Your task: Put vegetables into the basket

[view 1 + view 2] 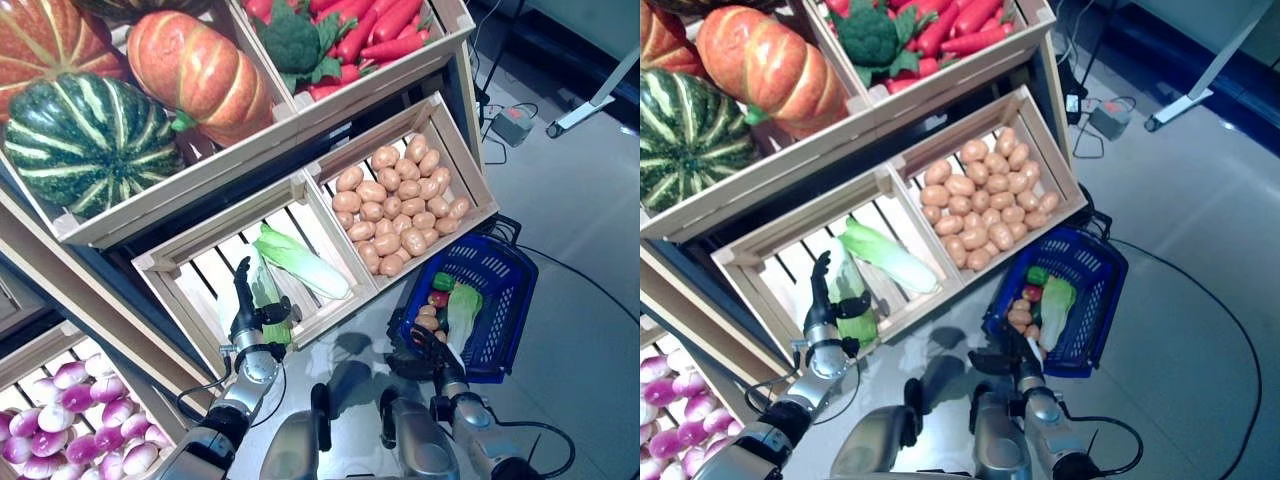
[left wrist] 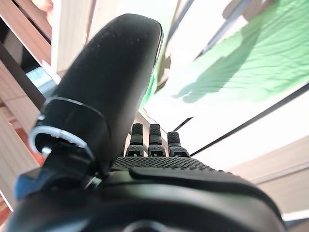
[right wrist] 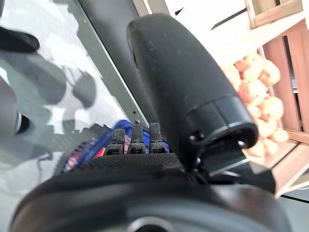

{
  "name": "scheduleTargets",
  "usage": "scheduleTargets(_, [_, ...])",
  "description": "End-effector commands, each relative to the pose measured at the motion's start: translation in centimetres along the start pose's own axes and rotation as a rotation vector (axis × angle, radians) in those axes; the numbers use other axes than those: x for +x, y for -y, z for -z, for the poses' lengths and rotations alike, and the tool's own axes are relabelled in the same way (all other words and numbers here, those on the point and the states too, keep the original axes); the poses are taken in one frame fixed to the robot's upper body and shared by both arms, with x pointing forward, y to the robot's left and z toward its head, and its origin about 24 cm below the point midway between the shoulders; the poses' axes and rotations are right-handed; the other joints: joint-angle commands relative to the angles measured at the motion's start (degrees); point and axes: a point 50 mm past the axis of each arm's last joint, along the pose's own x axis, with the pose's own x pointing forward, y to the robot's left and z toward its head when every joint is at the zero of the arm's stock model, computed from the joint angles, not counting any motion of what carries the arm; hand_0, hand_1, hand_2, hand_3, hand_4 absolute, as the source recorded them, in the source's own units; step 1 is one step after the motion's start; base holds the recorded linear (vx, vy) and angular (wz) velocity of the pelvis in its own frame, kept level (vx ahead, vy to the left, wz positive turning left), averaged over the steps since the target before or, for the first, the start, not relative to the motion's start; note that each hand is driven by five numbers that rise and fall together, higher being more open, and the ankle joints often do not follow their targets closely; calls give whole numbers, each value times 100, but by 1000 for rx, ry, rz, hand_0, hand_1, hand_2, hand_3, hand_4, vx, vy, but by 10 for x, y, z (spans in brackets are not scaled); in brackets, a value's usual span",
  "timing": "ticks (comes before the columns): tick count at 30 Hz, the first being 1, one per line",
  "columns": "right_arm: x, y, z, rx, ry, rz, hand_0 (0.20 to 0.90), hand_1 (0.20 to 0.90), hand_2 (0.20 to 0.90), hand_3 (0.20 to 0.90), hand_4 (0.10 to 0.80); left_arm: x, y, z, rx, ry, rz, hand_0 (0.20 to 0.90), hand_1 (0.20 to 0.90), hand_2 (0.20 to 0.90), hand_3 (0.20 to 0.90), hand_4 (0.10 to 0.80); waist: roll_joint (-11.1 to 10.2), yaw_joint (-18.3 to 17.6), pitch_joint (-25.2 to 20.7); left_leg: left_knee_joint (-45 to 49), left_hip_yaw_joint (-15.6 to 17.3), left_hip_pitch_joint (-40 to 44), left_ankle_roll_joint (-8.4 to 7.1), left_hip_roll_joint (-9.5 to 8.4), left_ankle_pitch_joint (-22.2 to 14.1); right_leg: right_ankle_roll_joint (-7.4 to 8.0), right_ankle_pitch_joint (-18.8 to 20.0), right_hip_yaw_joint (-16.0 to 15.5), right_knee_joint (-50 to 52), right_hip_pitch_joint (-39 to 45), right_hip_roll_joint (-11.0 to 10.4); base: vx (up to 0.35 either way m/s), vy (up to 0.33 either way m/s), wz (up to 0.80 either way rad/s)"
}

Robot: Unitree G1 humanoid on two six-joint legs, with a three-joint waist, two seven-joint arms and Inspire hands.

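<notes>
Here the left hand (image 1: 250,315) reaches into the slatted wooden crate (image 1: 175,290) on the lower shelf, its fingers stretched straight upward and spread from the thumb, hovering above a green-and-white cabbage (image 1: 268,300) at the crate's front; nothing is clasped in it. A second, longer cabbage (image 1: 300,262) lies diagonally in the same crate, just beside the first. The right hand (image 1: 437,352) sits at the near rim of the blue basket (image 1: 505,300) on the floor; its fingers do not grip the rim. No writing can be read anywhere.

The basket already holds a pale green cabbage (image 1: 462,310), a green pepper (image 1: 443,281), something red (image 1: 438,298) and a few potatoes (image 1: 428,320). The neighbouring crate (image 1: 455,150) is filled with potatoes (image 1: 395,210). On the upper shelf, one bin carries a dark green striped pumpkin (image 1: 85,140) and orange pumpkins (image 1: 195,70); the next holds broccoli (image 1: 290,40) among red peppers (image 1: 380,25). A lower crate at the left contains purple-and-white turnips (image 1: 70,415).
</notes>
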Motion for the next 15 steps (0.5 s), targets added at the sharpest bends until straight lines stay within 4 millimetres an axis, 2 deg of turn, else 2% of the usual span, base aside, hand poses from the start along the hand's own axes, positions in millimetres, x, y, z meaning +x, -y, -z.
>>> scheduleTargets(1, [0, -6, -29, 9, 175, 6, 900, 900, 900, 900, 800, 17, -4, -39, -84, 139, -134, 900, 900, 900, 900, 800, -118, -113, -61, 1010, -111, -348, 280, -310, -537, -395, 241, -195, 74, 30, 57, -37, 12, 6])
scheduleTargets(6, [3, -4, -34, 8, 176, 22, 900, 900, 900, 900, 800, 21, -11, -42, -80, 141, -226, 900, 900, 900, 900, 800, -138, -106, 81, 1550, -151, -751, 316, -331, -576, -419, 128, -144, 549, -317, 49, -28, 29, -1])
scheduleTargets(15, [3, -1, -32, 42, 145, 73, 900, 900, 900, 900, 800, 28, -19, -40, -106, 66, -319, 900, 900, 900, 900, 800, -199, -148, 229, 2175, -46, -1204, 391, -278, -698, -350, 40, 10, 1161, -829, 64, -10, 42, -1])
